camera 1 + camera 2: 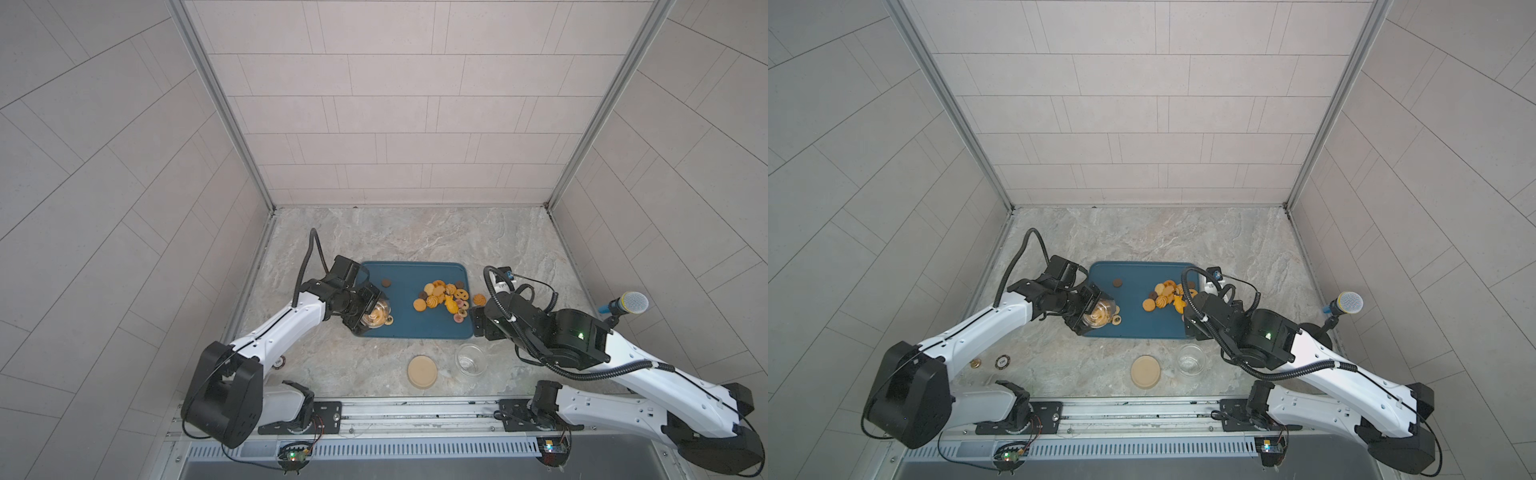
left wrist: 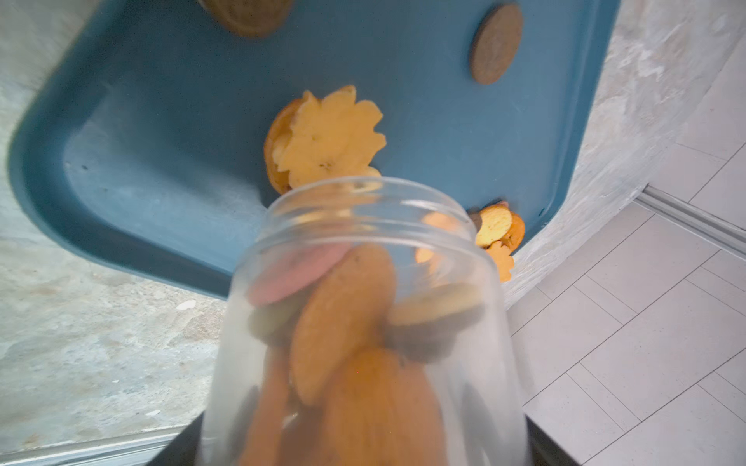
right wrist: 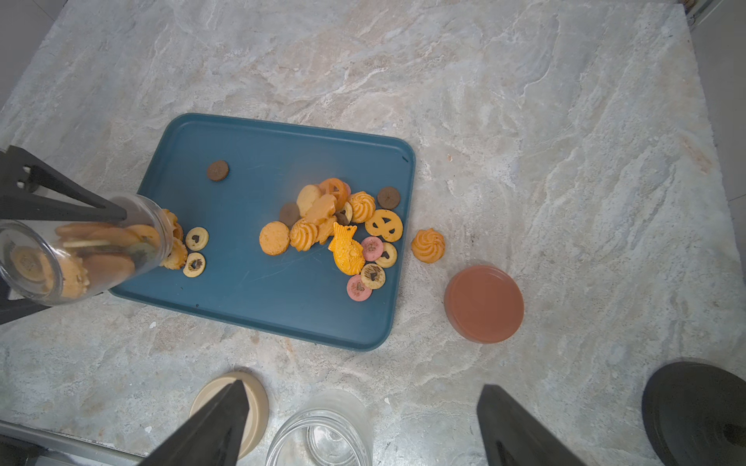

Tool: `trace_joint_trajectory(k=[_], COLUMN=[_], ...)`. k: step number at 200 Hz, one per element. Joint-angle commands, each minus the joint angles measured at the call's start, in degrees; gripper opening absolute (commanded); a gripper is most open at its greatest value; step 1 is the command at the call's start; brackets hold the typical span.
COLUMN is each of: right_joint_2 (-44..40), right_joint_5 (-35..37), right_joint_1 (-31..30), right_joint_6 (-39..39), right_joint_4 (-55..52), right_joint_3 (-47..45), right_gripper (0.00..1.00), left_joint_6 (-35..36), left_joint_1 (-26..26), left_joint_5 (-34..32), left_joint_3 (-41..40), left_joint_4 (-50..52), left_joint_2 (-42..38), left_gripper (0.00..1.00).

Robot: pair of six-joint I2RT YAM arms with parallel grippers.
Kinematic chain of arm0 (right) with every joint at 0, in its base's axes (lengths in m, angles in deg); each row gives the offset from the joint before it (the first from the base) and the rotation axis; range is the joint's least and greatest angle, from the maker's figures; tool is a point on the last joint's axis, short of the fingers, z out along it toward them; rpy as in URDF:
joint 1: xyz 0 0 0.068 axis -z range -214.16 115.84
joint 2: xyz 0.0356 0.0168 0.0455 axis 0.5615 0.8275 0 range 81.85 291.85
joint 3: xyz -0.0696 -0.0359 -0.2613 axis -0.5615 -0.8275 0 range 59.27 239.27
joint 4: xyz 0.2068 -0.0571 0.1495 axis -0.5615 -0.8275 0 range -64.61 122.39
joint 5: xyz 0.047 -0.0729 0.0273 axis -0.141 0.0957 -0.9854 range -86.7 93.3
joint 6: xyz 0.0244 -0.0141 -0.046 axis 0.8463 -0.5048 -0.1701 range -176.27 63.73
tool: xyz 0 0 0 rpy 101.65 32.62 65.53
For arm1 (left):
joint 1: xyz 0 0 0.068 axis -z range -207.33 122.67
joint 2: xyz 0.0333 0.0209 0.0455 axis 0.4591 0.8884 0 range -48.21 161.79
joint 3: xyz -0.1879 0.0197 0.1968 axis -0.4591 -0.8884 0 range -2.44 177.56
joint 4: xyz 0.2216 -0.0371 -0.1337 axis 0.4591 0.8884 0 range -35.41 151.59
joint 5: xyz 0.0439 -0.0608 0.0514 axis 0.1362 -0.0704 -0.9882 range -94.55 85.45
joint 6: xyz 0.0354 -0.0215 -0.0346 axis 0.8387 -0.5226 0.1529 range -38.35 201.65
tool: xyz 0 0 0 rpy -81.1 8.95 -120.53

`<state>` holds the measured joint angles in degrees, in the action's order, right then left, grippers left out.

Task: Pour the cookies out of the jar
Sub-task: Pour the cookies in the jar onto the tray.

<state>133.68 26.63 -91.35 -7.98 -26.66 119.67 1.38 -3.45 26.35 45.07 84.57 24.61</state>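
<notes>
My left gripper (image 1: 365, 313) is clamped on a clear, smooth-walled jar (image 3: 80, 250), tilted mouth-down over a matte blue, round-cornered tray (image 3: 250, 298). Ridged, swirled orange cookies (image 3: 335, 226) lie heaped on the tray. More sit inside the jar, many of them round and flat. My right gripper (image 3: 361, 385) hangs spread wide, holding nothing.

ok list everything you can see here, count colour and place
tray: one, dark blue, centre
cookies: many, mostly orange-yellow, piled on tray, more in tilted jar
swirl cookie: one, orange, just off tray's right end
tilted jar: one, clear, over tray's left end
empty jar: one, clear, upright before tray
beige lid: one, beside empty jar
reddish-brown lid: one, near swirl cookie
microphone: one, blue and grey, far right
chip: one, dark, near left arm
left hand: shut on tilted jar
right hand: open, empty, by tray's right end
</notes>
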Motion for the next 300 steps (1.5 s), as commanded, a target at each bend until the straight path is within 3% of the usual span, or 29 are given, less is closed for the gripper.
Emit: trace_joint_trajectory(k=[1,13,30,41,47,52,68,77,90,115,127,144,169,198,222,240,245,254,261,283,300], right_joint_2=[-1.03,-0.69,-0.79,-1.02,-0.9,-0.86,-0.85,-1.02,-1.07,-1.75,-1.76,-1.65,-1.11,-1.47,-1.38,-1.65,-1.5,-1.04,-0.86,-1.11,-0.5], right_joint_5=[0.83,0.58,0.34,0.65,0.74,0.81,0.62,0.66,0.75,0.57,0.57,0.53,0.96,1.25,0.9,1.17,1.26,1.29,1.32,1.56,1.96], right_joint_1=[0.28,0.32,0.33,0.32,0.32,0.32,0.32,0.32,0.32,0.32,0.32,0.32,0.32,0.38,0.41,0.41,0.41,0.41,0.41,0.41,0.5], right_joint_6=[1.19,1.14,1.38,1.45,1.37,1.34,1.43,1.4,1.43,2.14,2.18,2.17,1.78,1.78,2.15,2.28,2.28,2.08,2.0,1.81,1.58], right_joint_4=[-1.0,-0.89,-0.78,-0.45,-0.52,-0.75,-1.25,-1.25,-1.25,-0.84,-0.81,-0.81,-1.18,-1.86,-1.82,-1.43,-1.34,-1.5,-1.99,-2.43,-2.67], right_joint_3=[-0.81,-0.7,-0.65,-0.9,-0.9,-0.8,-0.52,-0.71,-0.81,-1.57,-1.69,-1.37,-0.4,-0.87,-0.86,-1.25,-1.22,-0.67,-0.2,-0.27,0.07], right_gripper=[0.93,0.93,0.93,0.93,0.93,0.93,0.93,0.93,0.93,0.93,0.93,0.93,0.93,0.93,0.92,0.93,0.93,0.92,0.92,0.92,0.92], left_joint_6=[-4.75,-7.66,-11.22,-23.02,-26.15,-25.17,-18.69,-20.08,-26.43,-27.08,-31.87,-38.92,-44.96,-44.63,-46.95,-42.06,-44.85,-47.54,-48.46,-45.82,-45.79], left_joint_1=[-1.02,-0.68,-0.48,0.65,2.35,3.15,3.46,2.9,2.79,3.11,3.24,4.41,7.27,7.31,8.17,7.23,7.69,8.75,9.8,9.84,11.51], left_joint_5=[1.21,7.38,4.46,7.4,6.47,5.45,0.27,0.51,2.69,1.4,1.07,-5.62,-9.38,-10.66,-11.74,-14.92,-14.38,-15.15,-14.88,-12.68,-12.9], left_joint_3=[0.49,-1.16,-5.24,-12.77,-14.13,-13.27,-8.05,-9.19,-13.56,-11.34,-14.07,-21.41,-28.47,-26.68,-26.98,-26.45,-28.55,-32.49,-32.02,-28.47,-26.73], left_joint_4=[-4.49,-9.3,-12.37,-33.61,-39.51,-38.09,-20.41,-19.55,-33.57,-31.63,-38.79,-49.66,-67.42,-61.73,-63.15,-45.16,-48.11,-63.24,-66.98,-55.41,-53.89], left_joint_2=[-5.02,-4.53,-4.42,-3.75,-4.13,-4.88,-7.75,-8.23,-8.63,-11.63,-12.58,-13.54,-9.47,-12.88,-15.9,-19.27,-18.64,-15.97,-14.53,-15.28,-18.02], left_gripper=[0.0,0.0,0.0,0.0,0.0,0.0,0.0,0.0,0.0,0.0,0.0,0.0,0.0,0.0,0.0,0.0,0.0,0.0,0.0,0.0,0.0])
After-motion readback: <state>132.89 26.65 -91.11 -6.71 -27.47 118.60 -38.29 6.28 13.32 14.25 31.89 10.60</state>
